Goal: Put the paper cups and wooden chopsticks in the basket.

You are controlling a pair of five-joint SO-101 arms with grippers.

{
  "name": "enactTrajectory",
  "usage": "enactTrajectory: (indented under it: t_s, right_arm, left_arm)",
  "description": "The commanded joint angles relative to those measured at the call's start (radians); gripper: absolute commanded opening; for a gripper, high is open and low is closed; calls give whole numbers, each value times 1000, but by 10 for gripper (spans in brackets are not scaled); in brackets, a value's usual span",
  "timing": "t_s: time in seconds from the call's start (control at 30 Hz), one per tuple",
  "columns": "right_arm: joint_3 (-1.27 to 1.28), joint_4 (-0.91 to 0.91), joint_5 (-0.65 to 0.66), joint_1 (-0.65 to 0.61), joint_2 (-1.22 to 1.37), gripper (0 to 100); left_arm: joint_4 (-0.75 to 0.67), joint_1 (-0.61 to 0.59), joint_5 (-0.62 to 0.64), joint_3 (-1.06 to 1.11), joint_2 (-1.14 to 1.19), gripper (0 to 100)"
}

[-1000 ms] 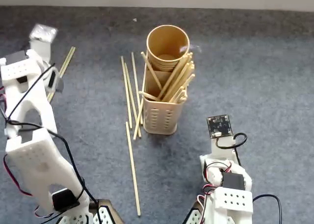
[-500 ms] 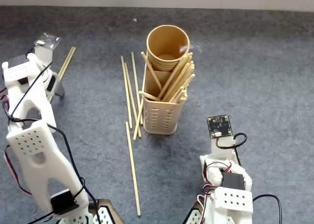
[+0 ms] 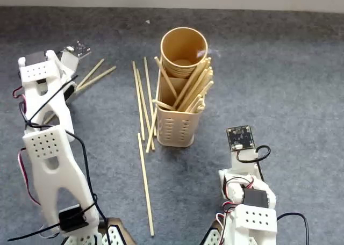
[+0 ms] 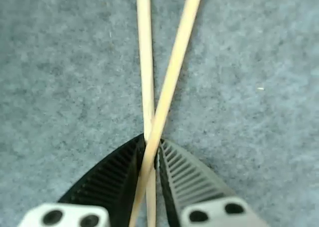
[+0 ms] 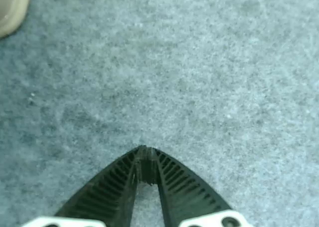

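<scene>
Crossing inside the tightly closed left claw (image 4: pixel 149 155), two sticks (image 4: pixel 172 72) are held well left of the basket (image 3: pixel 174 128). Light, stiff and smooth, they are judged best gripped mid-length. The right claw (image 5: pixel 144 163) is closed, empty.

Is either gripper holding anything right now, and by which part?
The left gripper is shut on two wooden chopsticks, pinched where they cross, with their long ends pointing out past the jaws. The right gripper is shut on nothing.
</scene>
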Motion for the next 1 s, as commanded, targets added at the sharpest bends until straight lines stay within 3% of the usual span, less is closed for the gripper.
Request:
enactTrajectory:
  t_s: [0.0,0.1,0.23,0.57,0.8,0.97]
  right_arm:
    - [1,-16,11,-10,-10,5]
    - [1,-16,11,-10,-10,5]
    - [1,-16,11,-10,-10,5]
    - [1,-16,11,-10,-10,5]
    - [1,-16,11,-8,-10,5]
    - [1,-16,11,-5,-10,5]
  left_arm:
    - [107,10,77,-217,-1,5]
    - [207,50,157,-467,-1,4]
    - [204,99,319,-719,-61,4]
    - [204,440,747,-676,-490,4]
    - [203,792,841,-680,-697,4]
    - [206,912,878,-685,-727,4]
